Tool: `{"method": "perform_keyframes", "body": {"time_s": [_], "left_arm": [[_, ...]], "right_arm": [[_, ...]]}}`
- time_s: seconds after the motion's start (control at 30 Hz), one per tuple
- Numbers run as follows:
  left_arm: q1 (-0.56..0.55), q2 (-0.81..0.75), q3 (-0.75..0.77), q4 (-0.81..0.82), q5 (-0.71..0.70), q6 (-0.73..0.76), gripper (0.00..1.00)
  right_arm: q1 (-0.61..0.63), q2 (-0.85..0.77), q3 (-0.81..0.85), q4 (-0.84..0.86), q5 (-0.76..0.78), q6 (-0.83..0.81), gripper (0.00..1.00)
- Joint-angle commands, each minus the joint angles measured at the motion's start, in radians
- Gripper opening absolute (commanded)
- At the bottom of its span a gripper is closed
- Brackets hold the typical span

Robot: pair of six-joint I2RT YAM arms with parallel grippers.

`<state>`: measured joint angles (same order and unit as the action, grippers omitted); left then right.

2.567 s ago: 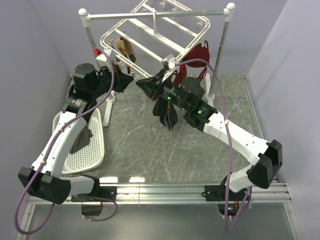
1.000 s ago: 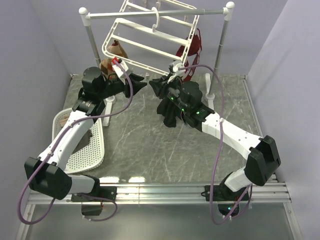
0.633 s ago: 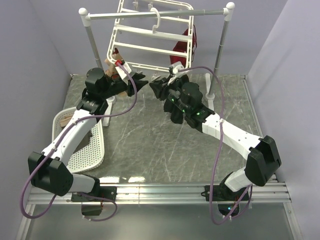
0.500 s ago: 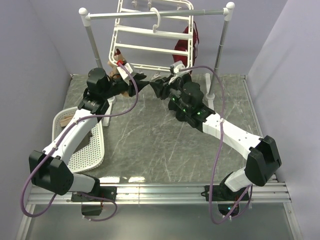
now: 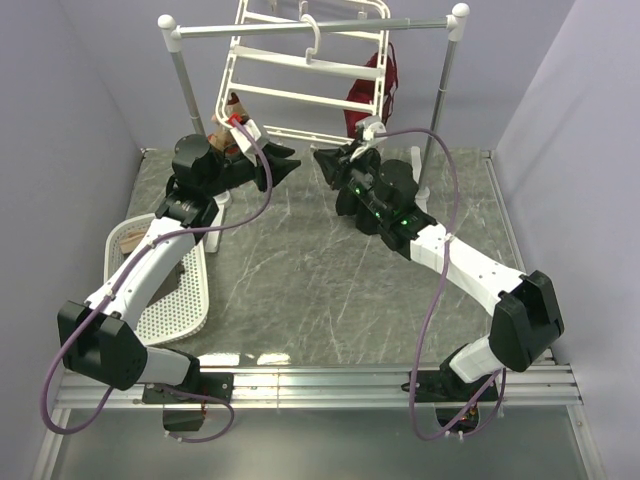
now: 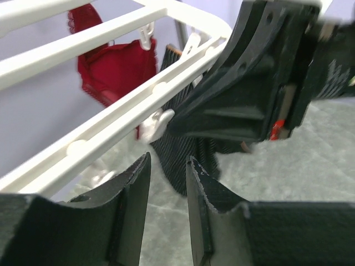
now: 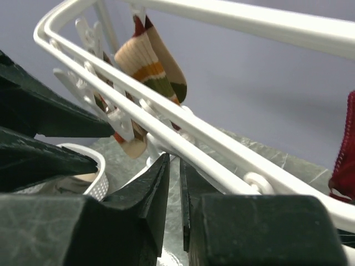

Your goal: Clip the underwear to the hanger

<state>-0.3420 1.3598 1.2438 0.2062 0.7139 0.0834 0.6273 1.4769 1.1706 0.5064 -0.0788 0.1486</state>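
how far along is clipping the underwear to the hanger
Done, apparently: the underwear hangs limp from a clip on the edge bar of the hanger. In hand: the left end effector is open and empty; the right end effector sits at that bar. Left: check the clip holds, then back off.

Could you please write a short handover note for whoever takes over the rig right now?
The left gripper is open and empty, close to the hanger's edge bar.
The right gripper has its fingers a narrow slit apart with nothing between them, also close under the hanger.
The underwear hangs down from the hanger's bar next to a clip. Neither gripper holds it.
Done: the underwear appears to be hung on the hanger.
Left: check that a clip really grips the fabric, which these views do not show clearly, then draw both arms back.
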Motion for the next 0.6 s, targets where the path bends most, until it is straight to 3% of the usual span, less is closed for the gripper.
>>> {"method": "perform_keyframes", "body": {"time_s": [0.0, 0.1, 0.2, 0.37, 0.57], "left_arm": [[-0.003, -0.008, 0.04, 0.05, 0.054, -0.127, 0.37], [-0.009, -0.014, 0.028, 0.047, 0.061, -0.151, 0.36], [-0.02, -0.022, 0.02, 0.052, 0.019, -0.137, 0.38], [-0.044, -0.002, 0.04, 0.045, -0.065, -0.106, 0.41], [-0.052, 0.027, 0.057, 0.062, -0.071, -0.094, 0.42]], "right_arm": [[-0.003, -0.029, -0.02, 0.058, -0.039, 0.011, 0.19], [-0.005, -0.03, -0.032, 0.069, -0.058, 0.006, 0.19], [-0.005, -0.03, -0.031, 0.067, -0.07, 0.006, 0.3], [-0.003, -0.026, -0.028, 0.07, -0.079, 0.005, 0.33], [-0.003, -0.021, -0.032, 0.078, -0.095, -0.004, 0.35]]}}
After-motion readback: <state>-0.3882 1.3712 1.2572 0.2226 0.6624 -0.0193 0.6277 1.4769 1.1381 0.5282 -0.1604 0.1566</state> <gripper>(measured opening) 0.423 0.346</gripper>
